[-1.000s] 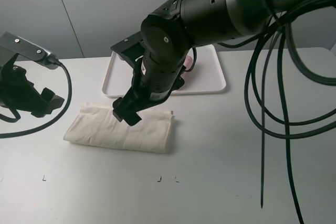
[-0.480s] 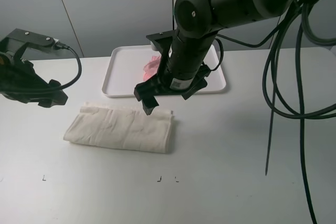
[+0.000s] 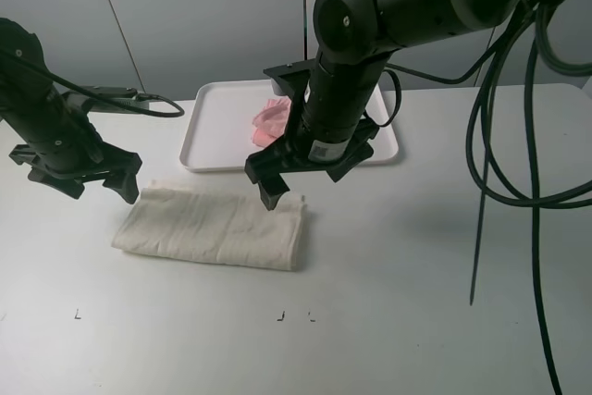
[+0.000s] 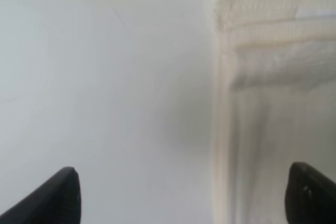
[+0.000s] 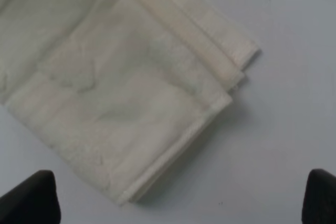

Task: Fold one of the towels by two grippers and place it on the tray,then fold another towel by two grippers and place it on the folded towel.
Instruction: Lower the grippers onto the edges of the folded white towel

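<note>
The cream towel (image 3: pixel 215 225) lies flat on the table (image 3: pixel 416 302), just in front of the tray (image 3: pixel 215 150), doubled into a long strip with its layered edges stacked at the right end. It looks soft, light and limp. I judge it would sag and slip open unless pinched through all layers at the 2 short ends. A pink towel (image 3: pixel 270 117) sits on the tray. The left gripper (image 3: pixel 88 178) hangs spread wide and empty at the strip's left end. The right gripper (image 3: pixel 303 184), likewise spread, is over its far right corner.

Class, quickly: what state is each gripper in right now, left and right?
Left gripper: open, holding nothing, at the edge of the cream towel.
Right gripper: open, holding nothing, over the same towel.
</note>
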`<action>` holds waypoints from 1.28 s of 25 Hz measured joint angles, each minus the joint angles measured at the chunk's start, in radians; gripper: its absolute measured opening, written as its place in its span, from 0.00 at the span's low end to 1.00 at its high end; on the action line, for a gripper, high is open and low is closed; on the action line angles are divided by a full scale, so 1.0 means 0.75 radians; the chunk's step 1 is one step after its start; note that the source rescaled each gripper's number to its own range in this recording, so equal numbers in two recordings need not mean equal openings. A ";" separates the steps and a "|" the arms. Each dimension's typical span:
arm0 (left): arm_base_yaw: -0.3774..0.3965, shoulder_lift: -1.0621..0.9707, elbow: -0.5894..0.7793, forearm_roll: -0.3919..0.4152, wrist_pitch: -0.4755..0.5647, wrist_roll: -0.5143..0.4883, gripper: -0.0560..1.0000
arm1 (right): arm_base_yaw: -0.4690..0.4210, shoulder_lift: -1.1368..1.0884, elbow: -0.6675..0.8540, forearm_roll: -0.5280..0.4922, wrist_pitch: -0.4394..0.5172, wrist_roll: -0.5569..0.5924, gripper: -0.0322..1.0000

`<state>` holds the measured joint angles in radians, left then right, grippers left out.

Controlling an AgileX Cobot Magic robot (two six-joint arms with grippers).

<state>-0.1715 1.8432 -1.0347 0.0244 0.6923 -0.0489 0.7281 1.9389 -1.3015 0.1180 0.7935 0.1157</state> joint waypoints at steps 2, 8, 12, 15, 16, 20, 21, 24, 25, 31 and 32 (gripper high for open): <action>0.000 0.041 -0.003 -0.002 0.000 0.000 0.99 | 0.000 0.000 0.000 0.000 0.000 0.000 1.00; 0.000 0.150 -0.005 0.008 -0.039 -0.038 0.99 | 0.000 0.000 0.000 0.000 0.001 0.000 1.00; 0.000 0.164 -0.005 0.022 -0.064 -0.060 0.99 | 0.000 0.000 0.000 0.000 0.001 -0.005 1.00; 0.000 0.164 -0.005 0.028 -0.075 -0.063 0.99 | 0.000 0.000 0.000 0.000 0.001 -0.005 1.00; 0.000 0.164 -0.005 0.028 -0.075 -0.066 0.99 | 0.000 0.000 0.000 0.000 0.001 -0.005 1.00; 0.000 0.164 -0.005 0.031 -0.075 -0.066 0.99 | 0.000 0.000 0.000 0.000 0.001 -0.008 1.00; 0.000 0.164 -0.005 0.034 -0.075 -0.066 0.99 | 0.000 0.000 0.000 0.000 0.001 -0.008 1.00; 0.000 0.164 -0.006 0.034 -0.075 -0.066 0.99 | 0.000 0.000 0.000 -0.002 0.004 -0.008 1.00; 0.000 0.164 -0.006 0.040 -0.075 -0.069 0.99 | 0.000 0.000 0.000 -0.002 0.007 -0.008 1.00; 0.000 0.164 -0.006 0.117 -0.075 -0.133 1.00 | 0.000 0.000 0.000 -0.002 0.013 -0.008 1.00; 0.000 0.164 -0.006 0.119 -0.075 -0.136 1.00 | 0.000 0.000 0.000 -0.002 0.013 -0.008 1.00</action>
<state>-0.1715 1.9664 -1.0391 0.1135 0.6360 -0.1508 0.7281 1.9389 -1.3015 0.1162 0.8032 0.1099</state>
